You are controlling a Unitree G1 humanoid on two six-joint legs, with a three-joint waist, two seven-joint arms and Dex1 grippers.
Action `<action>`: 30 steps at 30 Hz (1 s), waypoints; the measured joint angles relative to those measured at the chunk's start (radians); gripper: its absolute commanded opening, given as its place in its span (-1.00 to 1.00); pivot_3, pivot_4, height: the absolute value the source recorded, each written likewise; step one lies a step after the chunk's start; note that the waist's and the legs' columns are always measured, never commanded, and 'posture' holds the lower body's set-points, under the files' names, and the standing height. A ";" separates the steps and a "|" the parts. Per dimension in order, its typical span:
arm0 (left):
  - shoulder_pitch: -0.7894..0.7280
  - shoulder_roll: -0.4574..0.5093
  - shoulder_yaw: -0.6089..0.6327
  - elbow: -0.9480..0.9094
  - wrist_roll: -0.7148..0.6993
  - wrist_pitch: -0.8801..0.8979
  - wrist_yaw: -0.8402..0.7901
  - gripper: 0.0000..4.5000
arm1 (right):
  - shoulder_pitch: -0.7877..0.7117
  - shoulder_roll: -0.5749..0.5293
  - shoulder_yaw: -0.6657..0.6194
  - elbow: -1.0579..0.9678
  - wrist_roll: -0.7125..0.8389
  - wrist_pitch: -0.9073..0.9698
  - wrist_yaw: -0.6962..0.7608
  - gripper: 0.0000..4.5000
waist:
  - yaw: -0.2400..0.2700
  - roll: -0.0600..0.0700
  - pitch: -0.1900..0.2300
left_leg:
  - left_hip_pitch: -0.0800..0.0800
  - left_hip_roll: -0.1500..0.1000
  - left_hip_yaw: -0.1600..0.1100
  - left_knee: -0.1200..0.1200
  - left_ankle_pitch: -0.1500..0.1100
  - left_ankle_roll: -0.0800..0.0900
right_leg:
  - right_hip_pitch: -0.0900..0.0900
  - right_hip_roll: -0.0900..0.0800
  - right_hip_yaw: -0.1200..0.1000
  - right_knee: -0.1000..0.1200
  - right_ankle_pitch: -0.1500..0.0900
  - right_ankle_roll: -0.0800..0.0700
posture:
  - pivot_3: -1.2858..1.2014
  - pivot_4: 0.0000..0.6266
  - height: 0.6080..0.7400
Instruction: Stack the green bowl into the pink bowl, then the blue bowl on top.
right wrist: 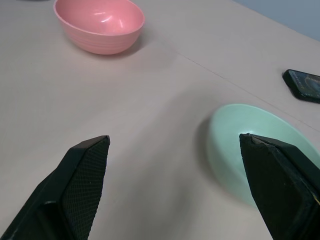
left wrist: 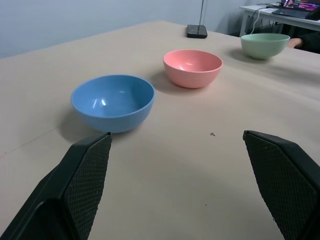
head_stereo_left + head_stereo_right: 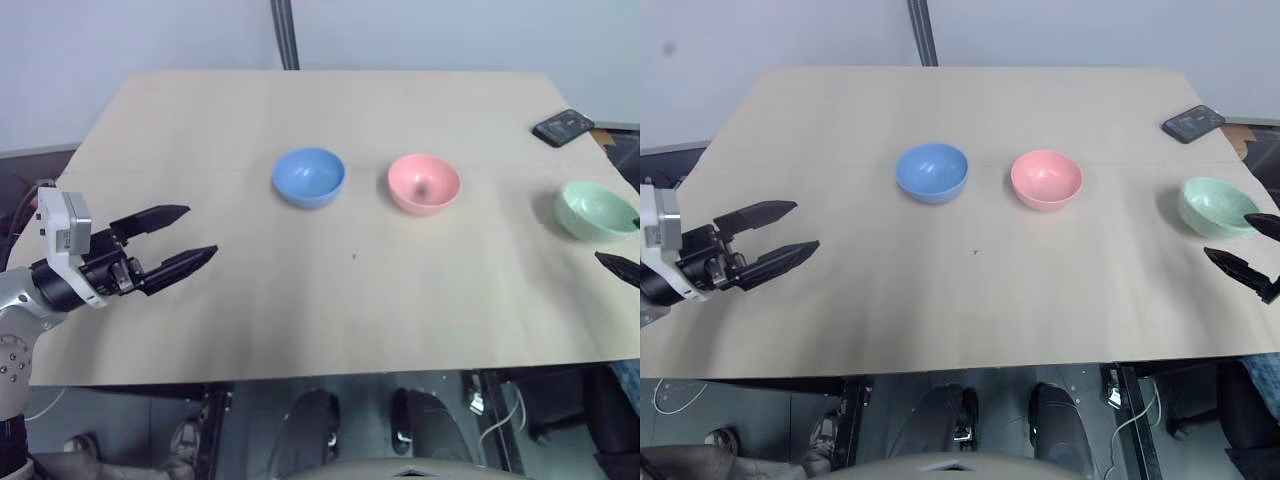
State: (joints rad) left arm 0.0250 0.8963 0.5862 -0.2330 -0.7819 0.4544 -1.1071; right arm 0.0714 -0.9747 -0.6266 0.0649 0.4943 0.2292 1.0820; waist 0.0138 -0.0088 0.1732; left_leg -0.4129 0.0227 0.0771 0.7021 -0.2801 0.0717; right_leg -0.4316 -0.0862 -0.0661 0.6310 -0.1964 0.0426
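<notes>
A light wooden table carries three bowls in a row. Nearest, the left gripper hovers over the table's left side, fingers spread wide and holding nothing. The right gripper sits at the table's right edge, jaws also wide and empty, just beside the green bowl. Left of the green bowl stands the pink bowl, and left of that the blue bowl. Behind the green bowl, a black phone lies near the table's far right corner.
</notes>
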 measured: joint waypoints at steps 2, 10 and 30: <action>0.000 -0.001 0.001 -0.001 -0.003 0.004 0.004 0.99 | -0.006 0.000 0.005 0.000 -0.004 0.000 -0.004 0.93 | 0.000 0.000 0.000 | 0.000 0.000 0.000 0.000 0.000 0.000 | 0.000 0.000 0.000 0.000 0.000 0.000 | 0.03 -0.52 1.00; -0.068 -0.033 -0.025 -0.033 -0.039 0.043 0.064 0.99 | -0.195 0.053 0.223 -0.018 -0.057 0.022 -0.078 0.93 | -0.004 0.000 0.000 | 0.002 0.000 0.001 0.000 0.000 0.000 | 0.000 0.001 0.001 0.002 0.001 -0.001 | 0.03 -0.52 1.00; 0.067 -0.088 -0.020 -0.177 -0.104 0.066 0.100 1.00 | -0.940 0.491 0.895 0.690 -0.587 -0.408 -0.196 -0.35 | -0.024 0.000 0.001 | -0.003 -0.001 -0.001 0.000 0.001 -0.001 | -0.003 0.000 -0.001 0.000 0.003 0.002 | 0.03 -0.52 1.00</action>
State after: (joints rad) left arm 0.0920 0.8084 0.5659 -0.4101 -0.8862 0.5200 -1.0074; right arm -0.8684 -0.4835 0.2687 0.7545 -0.0923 -0.1792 0.8856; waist -0.0099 -0.0088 0.1747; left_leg -0.4160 0.0215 0.0757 0.7019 -0.2794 0.0707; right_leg -0.4342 -0.0865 -0.0671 0.6315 -0.1931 0.0450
